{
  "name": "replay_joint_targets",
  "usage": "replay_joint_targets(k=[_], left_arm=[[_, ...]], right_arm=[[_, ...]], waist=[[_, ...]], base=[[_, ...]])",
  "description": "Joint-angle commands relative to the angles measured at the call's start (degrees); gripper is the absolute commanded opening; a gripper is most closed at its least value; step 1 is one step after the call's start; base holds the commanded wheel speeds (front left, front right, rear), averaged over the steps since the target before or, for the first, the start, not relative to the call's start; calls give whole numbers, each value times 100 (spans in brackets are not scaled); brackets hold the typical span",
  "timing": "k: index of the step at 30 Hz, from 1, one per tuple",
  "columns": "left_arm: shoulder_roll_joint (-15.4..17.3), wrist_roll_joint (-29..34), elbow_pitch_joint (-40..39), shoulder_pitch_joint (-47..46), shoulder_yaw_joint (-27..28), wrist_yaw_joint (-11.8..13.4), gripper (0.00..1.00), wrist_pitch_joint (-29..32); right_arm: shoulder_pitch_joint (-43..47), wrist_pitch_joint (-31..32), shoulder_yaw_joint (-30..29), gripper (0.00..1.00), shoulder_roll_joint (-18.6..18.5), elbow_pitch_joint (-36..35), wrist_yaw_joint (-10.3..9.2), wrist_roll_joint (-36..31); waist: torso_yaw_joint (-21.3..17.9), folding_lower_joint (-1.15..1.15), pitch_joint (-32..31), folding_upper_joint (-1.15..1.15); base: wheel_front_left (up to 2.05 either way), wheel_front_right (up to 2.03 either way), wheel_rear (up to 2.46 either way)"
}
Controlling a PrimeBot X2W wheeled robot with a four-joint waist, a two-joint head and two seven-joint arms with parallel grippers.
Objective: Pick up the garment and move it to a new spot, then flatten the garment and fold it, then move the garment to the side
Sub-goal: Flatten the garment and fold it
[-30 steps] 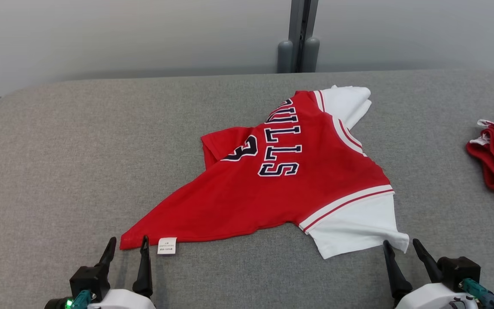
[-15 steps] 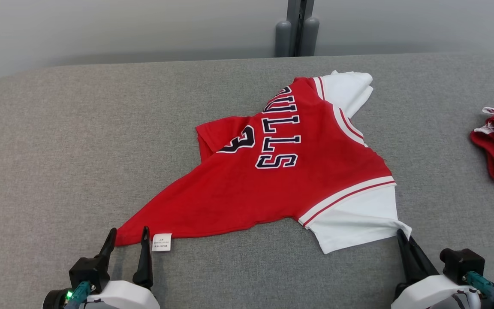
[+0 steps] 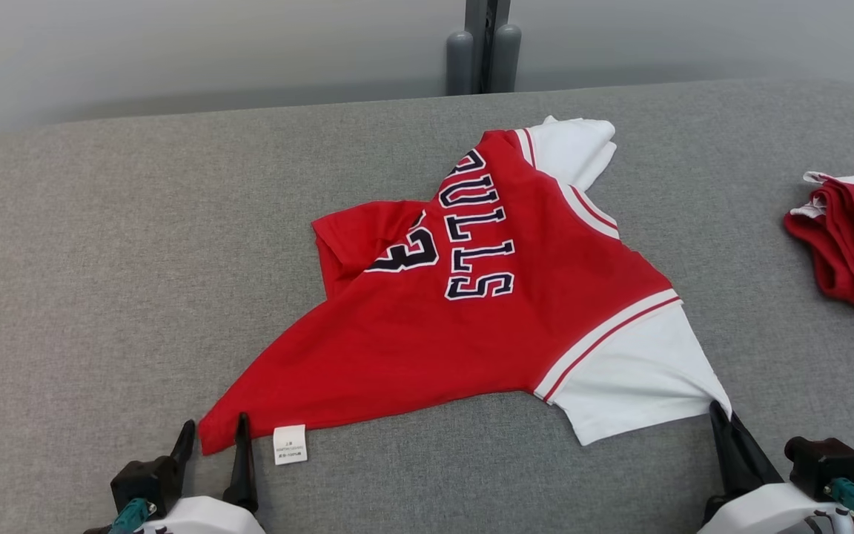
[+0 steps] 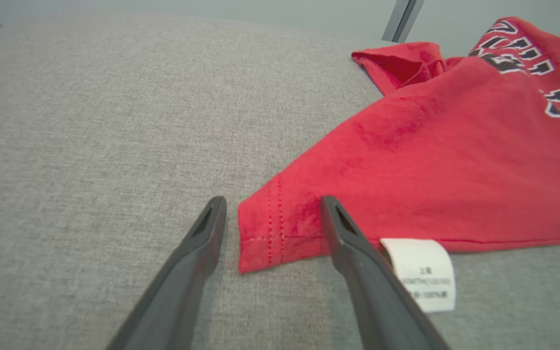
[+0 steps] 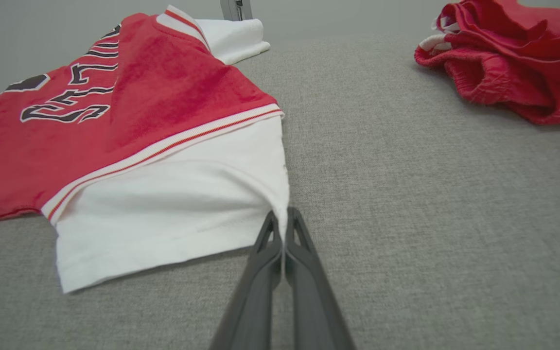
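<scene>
The garment (image 3: 471, 326) is a red jersey with dark lettering and white sleeves, lying crumpled on the grey padded table (image 3: 101, 259). Its red hem corner (image 4: 265, 233) lies between the fingers of my left gripper (image 3: 212, 434), which stands open around it; a white care label (image 4: 423, 272) sits beside the right finger. My right gripper (image 3: 720, 411) is shut on the corner of the near white sleeve (image 5: 173, 214), the cloth pinched between the fingertips (image 5: 280, 221). The far white sleeve (image 3: 571, 144) lies at the back.
A second pile of red cloth (image 3: 853, 245) lies at the table's right edge, seen also in the right wrist view as folded red cloth (image 5: 513, 58). A grey post (image 3: 482, 44) stands behind the table against the pale wall.
My right gripper has shut on the white sleeve corner and pulled it a little to the right. The head camera has shifted, so the whole scene sits further left. The left gripper stays open at the hem.
</scene>
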Motion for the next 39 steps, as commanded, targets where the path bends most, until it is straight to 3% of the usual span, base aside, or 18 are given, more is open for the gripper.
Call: replay_joint_targets(k=[1, 10, 11, 12, 13, 14, 26, 31, 39], left_arm=[[24, -61, 23, -68, -12, 21, 100, -6], [27, -279, 103, 107, -242, 18, 100, -6], [26, -287, 120, 93, -261, 17, 94, -7], [25, -292, 133, 83, -275, 7, 37, -7], [23, -247, 126, 70, -291, -18, 13, -7], [26, -231, 133, 63, -283, -35, 0, -7], [25, 48, -464, -174, 18, -161, 0, -7], [44, 483, -1139, -606, 309, -402, 0, -7], [642, 1102, -1474, -2139, 394, -843, 0, -7]], right_arm=[[-28, -28, -13, 0, -48, -30, -2, 33], [-63, -28, -15, 0, -53, -28, -2, 26], [-60, -28, -15, 0, -54, -28, -2, 27], [-62, -28, -5, 0, -56, -27, -2, 33], [-68, -28, -1, 0, -58, -29, -2, 41], [-74, -28, 5, 0, -57, -35, -2, 50], [-286, -29, 53, 0, 13, -495, -1, 321], [-839, -28, 205, 0, -149, -1079, -1, 609], [-2346, -28, 425, 0, -686, -1556, -1, 891]], waist=[[-25, 0, 3, 0], [-3, 0, -102, 0], [2, 0, -113, 0], [6, 0, -122, 0], [9, 0, -129, 0], [12, 0, -139, 0], [-5, 0, -320, 0], [-21, 0, -581, 0], [15, 0, -983, 0]], base=[[0, 0, 0], [0, 0, 0], [0, 0, 0], [0, 0, 0], [0, 0, 0], [0, 0, 0], [0, 0, 0], [0, 0, 0], [0, 0, 0]])
